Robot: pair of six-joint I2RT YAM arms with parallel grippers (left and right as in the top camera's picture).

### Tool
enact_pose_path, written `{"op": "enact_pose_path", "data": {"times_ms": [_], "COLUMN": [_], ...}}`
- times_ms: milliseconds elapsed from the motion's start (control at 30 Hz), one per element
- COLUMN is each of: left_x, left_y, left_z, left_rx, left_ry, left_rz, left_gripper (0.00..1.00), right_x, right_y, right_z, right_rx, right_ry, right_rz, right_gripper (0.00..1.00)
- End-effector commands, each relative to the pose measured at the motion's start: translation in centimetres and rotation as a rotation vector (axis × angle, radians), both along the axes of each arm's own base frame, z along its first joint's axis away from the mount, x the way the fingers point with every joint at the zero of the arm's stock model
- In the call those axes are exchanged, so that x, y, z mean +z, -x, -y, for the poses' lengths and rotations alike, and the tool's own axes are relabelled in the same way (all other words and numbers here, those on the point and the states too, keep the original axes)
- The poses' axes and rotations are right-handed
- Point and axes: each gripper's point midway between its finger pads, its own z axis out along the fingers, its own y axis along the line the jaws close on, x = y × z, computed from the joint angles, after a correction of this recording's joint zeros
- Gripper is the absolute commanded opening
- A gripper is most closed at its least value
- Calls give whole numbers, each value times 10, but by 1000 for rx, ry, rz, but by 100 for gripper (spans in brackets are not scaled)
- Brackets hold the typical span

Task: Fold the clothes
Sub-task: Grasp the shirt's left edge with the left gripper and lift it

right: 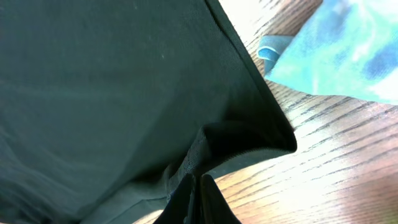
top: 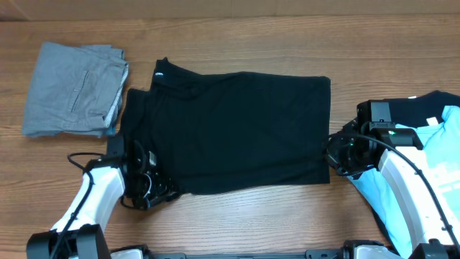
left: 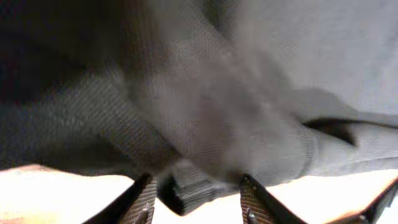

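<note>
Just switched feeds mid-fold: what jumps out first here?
A large black T-shirt lies spread across the table, the right fingers pinching its right edge and the left fingers open at its lower left corner. A folded grey garment sits at upper left; a light blue T-shirt lies under the right arm.

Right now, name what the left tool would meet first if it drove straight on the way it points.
The black T-shirt: its fabric fills the view just ahead of the left tool, probably almost touching.
</note>
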Motion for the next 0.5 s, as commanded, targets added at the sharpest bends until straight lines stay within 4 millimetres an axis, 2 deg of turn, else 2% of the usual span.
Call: {"op": "enact_pose_path", "data": {"times_ms": [0, 67, 133, 167, 200, 267, 367, 467], "left_x": [-11, -11, -10, -9, -9, -7, -1, 15], "left_y": [-3, -9, -10, -9, -7, -4, -1, -8], "left_z": [-3, -4, -2, 0, 1, 4, 5, 4], "left_rx": [12, 12, 12, 12, 12, 12, 4, -35], "left_ry": [-25, -28, -16, -6, -1, 22, 27, 27], "left_rz": [43, 72, 74, 72, 62, 47, 24, 35], "left_gripper": [39, 35, 20, 18, 11, 4, 4, 4], "right_x": [7, 7, 7, 7, 7, 7, 6, 3], "right_y": [-7, -7, -6, -6, -5, -4, -5, -2], "right_z": [1, 1, 1, 1, 1, 1, 4, 12], "right_rx": [4, 4, 4, 4, 5, 5, 2, -6], "right_ry": [5, 5, 5, 5, 5, 5, 19, 68], "right_rz": [32, 32, 28, 26, 23, 21, 21, 7], "right_gripper": [4, 4, 4, 4, 4, 4, 4, 4]}}
